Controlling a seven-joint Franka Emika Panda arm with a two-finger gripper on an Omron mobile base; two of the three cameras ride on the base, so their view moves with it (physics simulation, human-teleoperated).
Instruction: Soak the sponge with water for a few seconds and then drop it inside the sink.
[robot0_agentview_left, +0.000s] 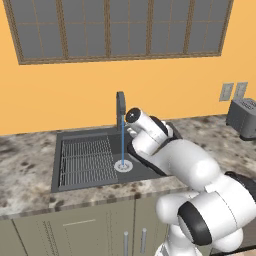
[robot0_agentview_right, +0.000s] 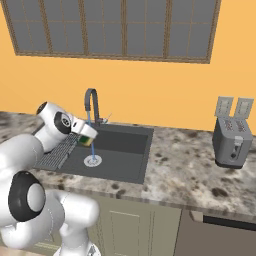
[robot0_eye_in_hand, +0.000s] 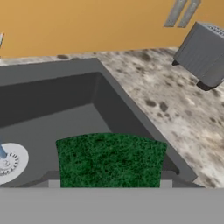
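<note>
The end effector (robot0_agentview_right: 86, 136) is clamped on the sponge (robot0_agentview_right: 85, 140), holding it over the sink (robot0_agentview_right: 131, 145) beside the faucet (robot0_agentview_right: 92, 105); the water (robot0_agentview_right: 93, 148) runs down to the drain (robot0_agentview_right: 92, 160) right by the sponge, whether it truly wets it is hard to tell; risk now: a dry sponge if it sits off the stream; release too far sideways and it lands on the table (robot0_agentview_right: 190, 165).

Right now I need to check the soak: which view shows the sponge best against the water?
The right base view: the sponge, held in the gripper, sits at the water stream above the sink. The hand view shows its green face close up. In the left base view the arm covers it.
</note>
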